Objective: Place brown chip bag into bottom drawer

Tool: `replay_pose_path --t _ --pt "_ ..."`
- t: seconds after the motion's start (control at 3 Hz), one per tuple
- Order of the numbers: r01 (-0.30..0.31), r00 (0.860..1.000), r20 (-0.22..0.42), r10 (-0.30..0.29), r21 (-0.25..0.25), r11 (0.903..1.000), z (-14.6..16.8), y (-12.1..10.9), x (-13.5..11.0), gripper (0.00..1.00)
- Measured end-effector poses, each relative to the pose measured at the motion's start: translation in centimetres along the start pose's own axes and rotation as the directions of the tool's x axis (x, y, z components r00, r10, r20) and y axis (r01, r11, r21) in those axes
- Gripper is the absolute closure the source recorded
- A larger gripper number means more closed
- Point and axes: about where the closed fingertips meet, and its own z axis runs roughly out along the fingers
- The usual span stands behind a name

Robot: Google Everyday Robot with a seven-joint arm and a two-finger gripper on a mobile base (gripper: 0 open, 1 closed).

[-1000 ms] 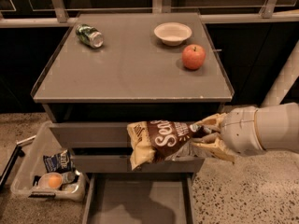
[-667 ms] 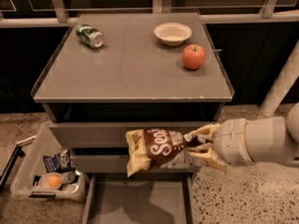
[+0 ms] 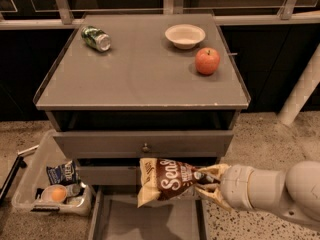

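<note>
So the gripper [image 3: 206, 182] is low down in front of the cabinet, coming in from the right on a chunky white arm [image 3: 272, 191]. Its tan fingers [image 3: 212, 172] are pinched tight on the right end of the brown chip bag [image 3: 167, 181]. The bag hangs out sideways to the left of the gripper, roughly level, with its white lettering facing up at the camera. It's up in the air, just over the back part of the bottom drawer [image 3: 125, 221]. That drawer is pulled open, and its flat grey floor is showing. The bag also covers part of the front of the middle drawer [image 3: 107, 175].

The top drawer [image 3: 100, 144] sticks out a bit, and its small knob [image 3: 145, 147] is right above the bag.

On the counter [image 3: 140, 79] there's a green can [image 3: 95, 37] lying on its side at the back left. A white bowl [image 3: 185, 35] sits at the back right, and a red apple [image 3: 207, 60] is near it on the front side.

On the floor, left of the cabinet, there's a clear plastic bin [image 3: 25, 189]. It holds a blue snack bag [image 3: 62, 173] and something orange [image 3: 57, 193].
</note>
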Motion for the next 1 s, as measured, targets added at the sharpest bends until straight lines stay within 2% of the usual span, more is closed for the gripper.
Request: replay_pose_path --t 0.33,0.67,1.0 --pt "0.006 0.999 0.033 -0.007 0.021 0.9998 2.3 0.7 2.9 1.00" --pt "0.002 0.998 0.069 -0.001 -0.014 0.9999 5.1 1.7 5.2 1.00" --pt "-0.010 0.995 0.095 0.018 -0.085 0.9963 8.0 3.1 7.2 1.00"
